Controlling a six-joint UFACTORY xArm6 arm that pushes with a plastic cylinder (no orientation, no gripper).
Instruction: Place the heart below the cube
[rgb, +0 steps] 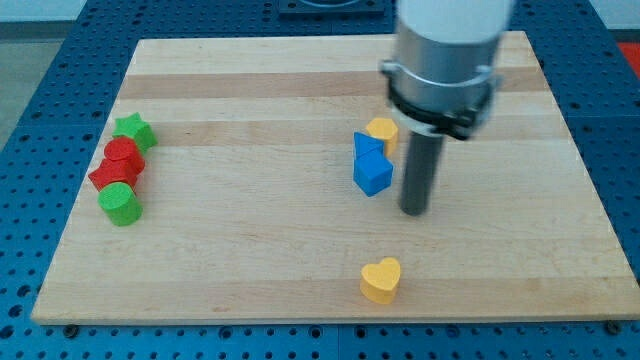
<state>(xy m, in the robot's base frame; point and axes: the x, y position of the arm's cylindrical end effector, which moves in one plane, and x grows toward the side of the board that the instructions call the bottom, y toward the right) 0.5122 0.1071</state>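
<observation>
Yellow plastic is seen twice on the pale wooden tabletop (250, 270): a yellow heart-shaped block (381, 279) lies near the view's bottom edge, and a second yellow block (382, 130), whose shape cannot be made out because the rod partly hides it, sits higher up. Just below that second block, and touching it or nearly so, a blue cube-like block (373, 175) is found, with another blue piece (366, 146) pressed against its top. No fingers are fitted to this arm, so no open or closed state can be told; only a dark rod is carried, and my tip (415, 211) is placed just beside the blue cube-like block on the view's right, well above the yellow heart-shaped block. At the view's left a separate cluster is formed by a green star (133, 130), two red blocks (119, 165) and a green rounded block (120, 203), well apart from the task. The step in hand is judged to be the approach to the heart, which already lies roughly below the cube but far off. The tip would need to be brought around beneath the heart so that it can be pushed upward toward the cube, without the blue blocks being disturbed.
</observation>
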